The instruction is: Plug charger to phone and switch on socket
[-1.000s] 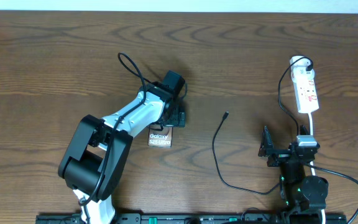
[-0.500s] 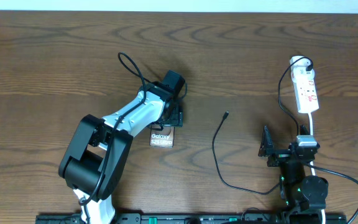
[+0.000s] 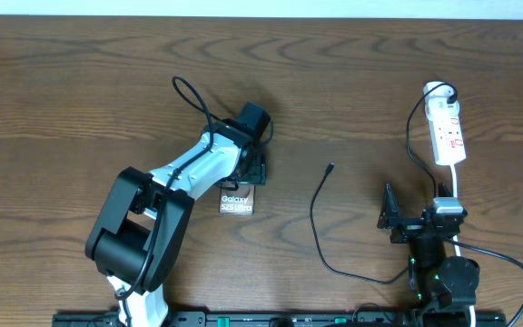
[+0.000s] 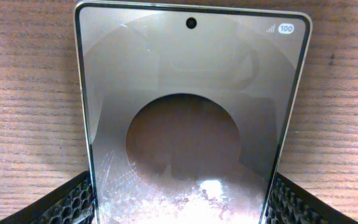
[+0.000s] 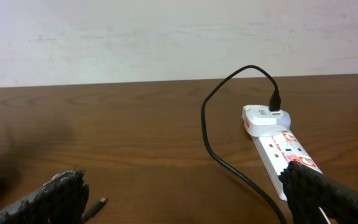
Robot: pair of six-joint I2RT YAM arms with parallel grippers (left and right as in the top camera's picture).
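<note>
Overhead: phone (image 3: 235,203) upper end hidden under left gripper (image 3: 248,182); socket (image 3: 447,132) switch marks too small to read. Left wrist view: phone's lower end and both fingers (image 4: 67,202) cut off by the bottom edge. Right wrist view: socket's near end hidden behind lower-right finger (image 5: 334,196); charger (image 5: 96,203) tip partly behind lower-left finger; far left blurred.

Table (image 3: 80,82): wood, brown, open grain, low sheen. Phone (image 4: 191,93), between the pads (image 4: 73,202) of the left gripper (image 4: 182,208): glossy glass face (it mirrors light, with fine smears near the pads) and a thin silvery, metal-looking edge. Those pads: black, matt, honeycomb-textured. The right gripper (image 5: 188,202) has pads (image 5: 328,196) of the same kind. Socket (image 5: 284,149), ahead and right of the right gripper: smooth white plastic, slight shine. Charger (image 5: 204,124) cable, ahead of it: black, smooth, dull. Wall (image 5: 166,37) beyond: white, matt, faintly mottled.
</note>
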